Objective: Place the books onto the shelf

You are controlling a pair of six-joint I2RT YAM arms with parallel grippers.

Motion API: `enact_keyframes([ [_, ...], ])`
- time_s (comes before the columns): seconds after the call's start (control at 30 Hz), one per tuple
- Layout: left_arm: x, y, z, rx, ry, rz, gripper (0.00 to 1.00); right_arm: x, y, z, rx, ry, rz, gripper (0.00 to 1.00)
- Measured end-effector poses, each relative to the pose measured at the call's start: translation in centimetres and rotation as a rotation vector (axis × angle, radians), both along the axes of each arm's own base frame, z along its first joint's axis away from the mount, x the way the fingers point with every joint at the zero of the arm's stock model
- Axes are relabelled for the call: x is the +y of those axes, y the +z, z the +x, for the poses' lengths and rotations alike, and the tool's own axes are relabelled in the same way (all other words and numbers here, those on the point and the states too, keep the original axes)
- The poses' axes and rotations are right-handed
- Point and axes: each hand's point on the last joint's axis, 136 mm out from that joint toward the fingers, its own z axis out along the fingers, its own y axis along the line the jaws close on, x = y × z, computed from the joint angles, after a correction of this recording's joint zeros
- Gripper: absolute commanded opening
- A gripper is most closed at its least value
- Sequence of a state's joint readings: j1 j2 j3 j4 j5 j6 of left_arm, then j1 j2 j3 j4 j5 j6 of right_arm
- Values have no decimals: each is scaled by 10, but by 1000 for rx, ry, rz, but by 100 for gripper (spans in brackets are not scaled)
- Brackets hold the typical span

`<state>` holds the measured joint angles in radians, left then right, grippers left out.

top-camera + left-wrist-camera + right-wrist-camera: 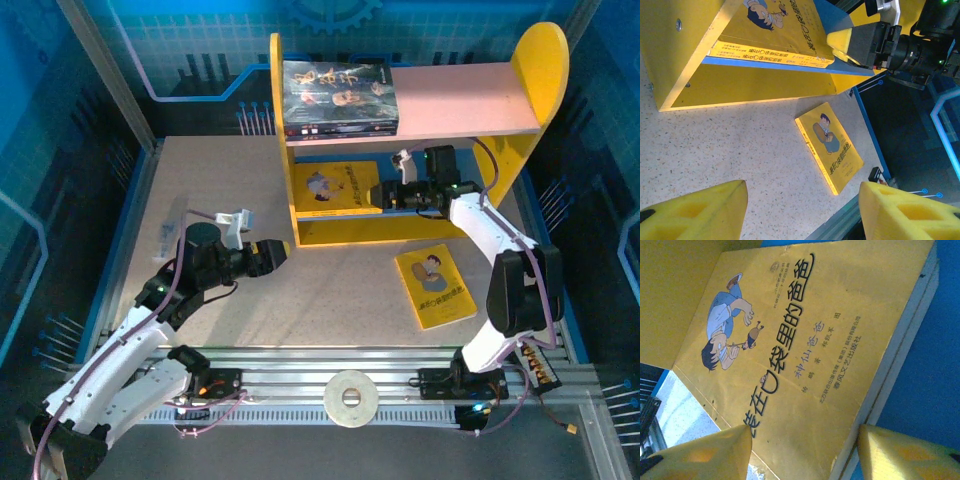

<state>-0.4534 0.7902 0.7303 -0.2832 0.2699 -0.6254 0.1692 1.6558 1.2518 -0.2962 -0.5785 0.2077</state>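
Right gripper (804, 440), half-spread, empty, above the shelved book (805, 330).
Next, likely: grasp the loose book (830, 145) (left gripper (802, 200) gapes empty too).

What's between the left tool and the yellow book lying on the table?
Nothing but bare table between the left tool and the yellow book; the top view and left wrist view both show it.

Bright, even overhead light with a blue cast; soft shade under the upper board of the shelf (460, 100); close foam fingertips (695, 215) slightly blurred
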Motion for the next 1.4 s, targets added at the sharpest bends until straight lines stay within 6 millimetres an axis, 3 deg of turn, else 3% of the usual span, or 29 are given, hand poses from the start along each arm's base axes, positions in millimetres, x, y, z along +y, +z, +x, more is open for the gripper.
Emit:
enact_keyframes([
  [0.83,-1,-2,0,10,-10,-2,61,0,0,0,3,4,-2,60],
  [1.13,-1,-1,0,8,-8,-3,61,0,0,-1,2,7,-4,65],
  [1.4,0,0,-1,3,-7,-5,62,-1,21,-9,-44,17,-4,69],
])
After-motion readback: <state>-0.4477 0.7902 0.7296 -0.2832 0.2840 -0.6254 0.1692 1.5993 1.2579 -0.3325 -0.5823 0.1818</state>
